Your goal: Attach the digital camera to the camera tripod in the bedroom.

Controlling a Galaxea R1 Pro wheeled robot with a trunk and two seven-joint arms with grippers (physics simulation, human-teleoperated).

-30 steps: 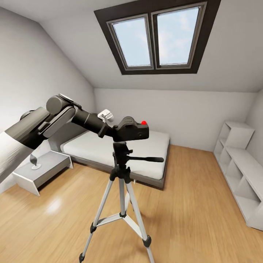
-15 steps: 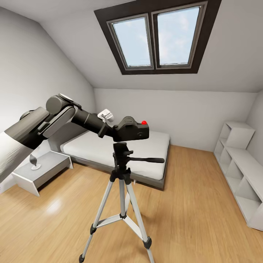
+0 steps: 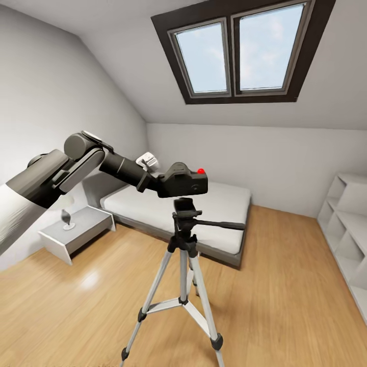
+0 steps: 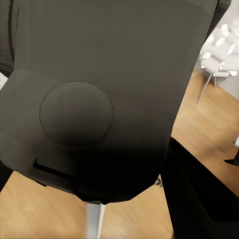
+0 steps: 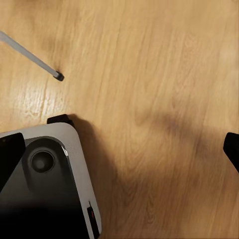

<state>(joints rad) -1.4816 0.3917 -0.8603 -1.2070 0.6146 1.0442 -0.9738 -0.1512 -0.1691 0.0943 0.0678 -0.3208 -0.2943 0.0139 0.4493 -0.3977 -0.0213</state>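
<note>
The small black boxy digital camera with the round red button on top [image 3: 182, 184] is held out at the end of the left gripper [image 3: 159, 183], which looks clamped on the side of the body nearest the wrist, though the fingers themselves are hidden behind the camera so how they sit can't really be made out. Directly below the gripper's load stands the tall camera tripod with silver legs and a black head [image 3: 184, 239], its mounting plate just under the camera base with a thin gap seemingly left between them, so the attach step looks nearly there but not seated. For this bit to go well the camera should probably be kept level and lowered straight down onto the head, centred over the plate rather than off to one edge, and the grip only released once it's clearly resting. The long black pan handle [image 3: 219, 224] sticks out on the far side from the arm, so it shouldn't be bumped, but a sideways nudge could tip the light tripod. Further beyond the gripper a low grey bed [image 3: 204, 209] is seen, and down below the forearm a grey nightstand [image 3: 76, 232]; nothing sits in the drop path. The right gripper looks open and empty in its wrist view, where its two black fingertips, a tripod leg, light wood floor [image 5: 159, 99] and the robot's base are clear
</note>
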